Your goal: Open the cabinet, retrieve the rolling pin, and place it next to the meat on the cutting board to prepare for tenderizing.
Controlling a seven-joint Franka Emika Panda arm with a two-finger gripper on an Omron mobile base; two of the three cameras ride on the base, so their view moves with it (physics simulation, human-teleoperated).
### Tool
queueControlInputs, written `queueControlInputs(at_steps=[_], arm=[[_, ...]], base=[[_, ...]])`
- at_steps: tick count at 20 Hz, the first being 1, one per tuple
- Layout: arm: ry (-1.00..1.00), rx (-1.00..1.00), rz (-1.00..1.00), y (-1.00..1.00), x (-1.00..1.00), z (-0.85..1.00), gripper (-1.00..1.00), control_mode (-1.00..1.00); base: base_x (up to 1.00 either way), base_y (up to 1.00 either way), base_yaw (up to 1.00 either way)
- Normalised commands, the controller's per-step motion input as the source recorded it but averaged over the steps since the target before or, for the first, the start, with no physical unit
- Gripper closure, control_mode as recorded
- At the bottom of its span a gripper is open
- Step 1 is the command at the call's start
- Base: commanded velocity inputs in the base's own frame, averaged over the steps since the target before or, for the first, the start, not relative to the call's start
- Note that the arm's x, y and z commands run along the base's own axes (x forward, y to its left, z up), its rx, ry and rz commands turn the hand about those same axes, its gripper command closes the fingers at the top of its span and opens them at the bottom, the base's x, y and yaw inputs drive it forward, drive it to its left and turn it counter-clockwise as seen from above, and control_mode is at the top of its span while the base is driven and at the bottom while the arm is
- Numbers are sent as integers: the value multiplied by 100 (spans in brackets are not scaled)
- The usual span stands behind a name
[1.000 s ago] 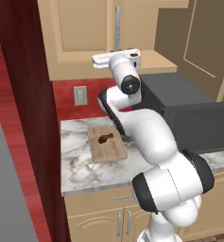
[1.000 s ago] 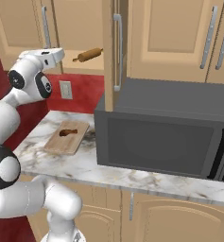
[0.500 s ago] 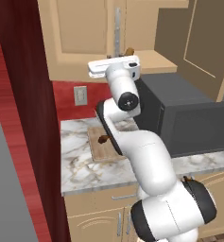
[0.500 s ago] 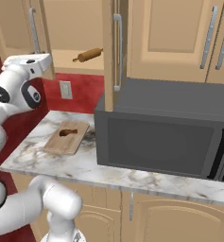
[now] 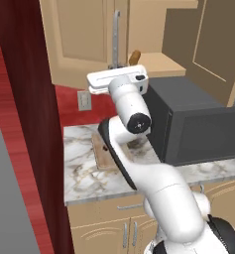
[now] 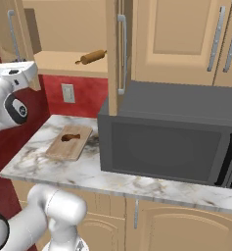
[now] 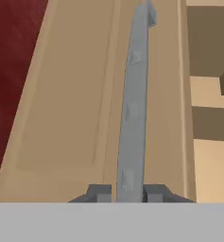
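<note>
The cabinet point(image 5: 79, 34) has both doors swung open. In the hand view my gripper point(image 7: 127, 193) is shut on the lower end of the left door's silver bar handle point(image 7: 132, 94), one fingertip on each side of it. My gripper point(image 5: 114, 68) sits just under that handle point(image 5: 116, 39). The rolling pin point(image 6: 92, 57) lies on the cabinet's shelf point(image 6: 58, 66), and its end point(image 5: 135, 56) shows behind my hand. On the counter lies the cutting board point(image 6: 68, 143) with the meat point(image 6: 70, 137) on it. My arm hides most of the board point(image 5: 100, 153) in the left base view.
A dark microwave point(image 6: 171, 132) stands on the marble counter point(image 6: 54, 171) right of the board. The cabinet's right door point(image 6: 112, 49) juts out edge-on above it. A wall socket point(image 6: 67, 92) sits on the red wall. A dark red panel point(image 5: 25, 124) borders the left.
My hand has moved left and toward the base while holding the handle. The left cabinet door has swung wider open with it. The rolling pin, board and meat have not moved.
</note>
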Motion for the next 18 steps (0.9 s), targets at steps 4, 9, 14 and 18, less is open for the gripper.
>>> queueControlInputs(at_steps=[4, 9, 14, 18], arm=[[0, 0, 3, 40, -57, 0, -100, -100], [0, 0, 1, 11, -11, -3, -100, -100], [-2, 1, 5, -7, -31, -7, -100, -100], [-9, 2, 5, -34, -65, 0, -100, -100]], base=[[0, 0, 0], [0, 0, 0], [0, 0, 0], [0, 0, 0]])
